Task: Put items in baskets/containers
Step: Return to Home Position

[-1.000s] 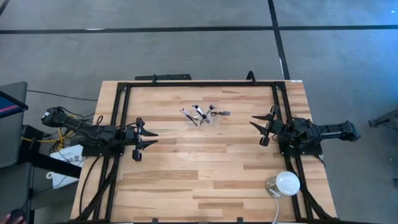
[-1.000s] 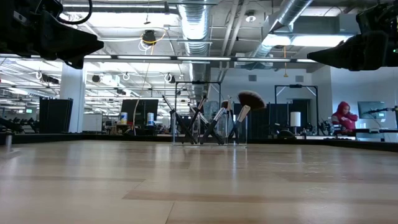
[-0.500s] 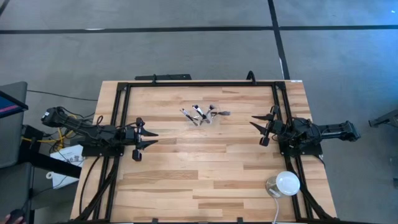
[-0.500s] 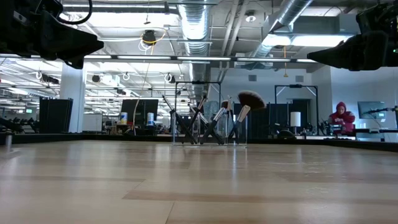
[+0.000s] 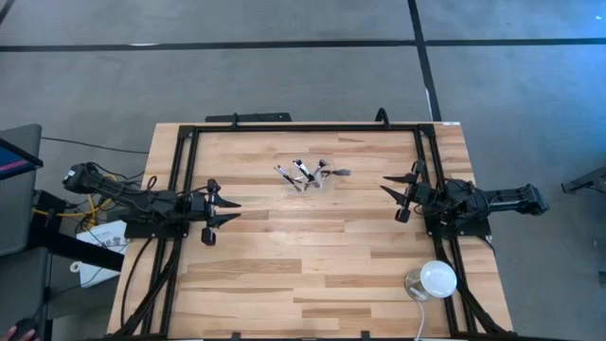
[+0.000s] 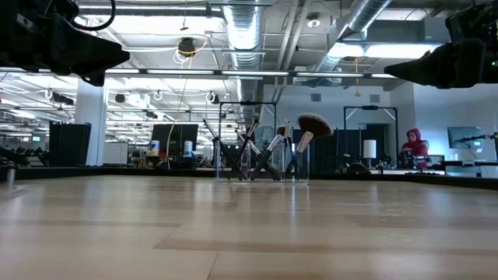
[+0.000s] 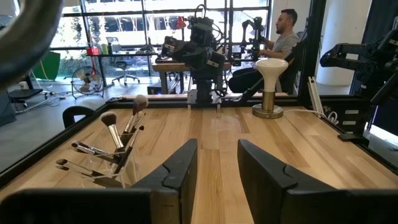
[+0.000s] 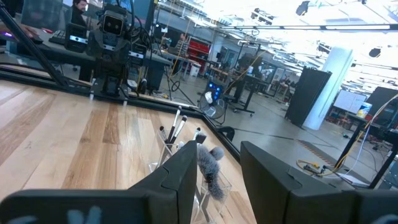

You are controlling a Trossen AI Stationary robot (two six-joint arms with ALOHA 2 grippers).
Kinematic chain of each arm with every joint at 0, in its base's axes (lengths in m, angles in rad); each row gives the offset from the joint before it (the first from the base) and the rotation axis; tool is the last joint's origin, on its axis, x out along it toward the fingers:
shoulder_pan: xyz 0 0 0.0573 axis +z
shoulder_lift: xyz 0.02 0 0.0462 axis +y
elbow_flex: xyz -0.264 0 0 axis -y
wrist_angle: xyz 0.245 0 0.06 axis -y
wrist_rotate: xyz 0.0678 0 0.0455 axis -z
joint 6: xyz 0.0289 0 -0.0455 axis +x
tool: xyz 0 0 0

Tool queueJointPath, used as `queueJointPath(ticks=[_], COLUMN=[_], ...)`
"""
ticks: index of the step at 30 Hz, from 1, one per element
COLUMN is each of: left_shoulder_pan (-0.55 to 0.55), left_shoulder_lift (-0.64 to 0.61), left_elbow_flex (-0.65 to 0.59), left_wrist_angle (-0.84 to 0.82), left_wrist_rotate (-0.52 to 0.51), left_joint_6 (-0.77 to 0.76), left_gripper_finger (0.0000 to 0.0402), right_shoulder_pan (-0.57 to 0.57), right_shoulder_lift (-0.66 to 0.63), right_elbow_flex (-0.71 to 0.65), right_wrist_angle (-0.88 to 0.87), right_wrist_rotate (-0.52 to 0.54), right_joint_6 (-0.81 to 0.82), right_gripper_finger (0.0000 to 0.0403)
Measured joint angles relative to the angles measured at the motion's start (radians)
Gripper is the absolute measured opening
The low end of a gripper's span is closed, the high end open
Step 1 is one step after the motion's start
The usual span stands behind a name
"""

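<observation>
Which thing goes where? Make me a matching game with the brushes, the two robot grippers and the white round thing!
Things:
1. makeup brushes
2. left gripper
3. right gripper
4. white dome-shaped object

Places and states:
A. open and empty, at the right side of the table
B. near the table's corner, beside the right arm's base
C. standing in the clear container
D. open and empty, at the table's left side

Pairs: 1-C, 2-D, 3-A, 4-B

White dome [image 5: 438,278], wooden table [image 5: 312,256]; red-hooded person [image 6: 413,144]
</observation>
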Motion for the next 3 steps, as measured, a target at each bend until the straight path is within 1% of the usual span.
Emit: queueJointPath(ticks=[3], left_shoulder_pan=[0.0], left_shoulder_lift=[0.0], left_elbow_flex=[0.0], left_wrist_angle=[0.0], left_wrist_rotate=[0.0], left_joint_6=[0.0], left_gripper_finger=[0.0112], right_shoulder_pan=[0.0], right_shoulder_lift=[0.0], right_elbow_flex=[0.0], right_wrist_angle=[0.0], right_wrist_rotate=[0.0], right_joint_6=[0.0], right_gripper_finger=[0.0115])
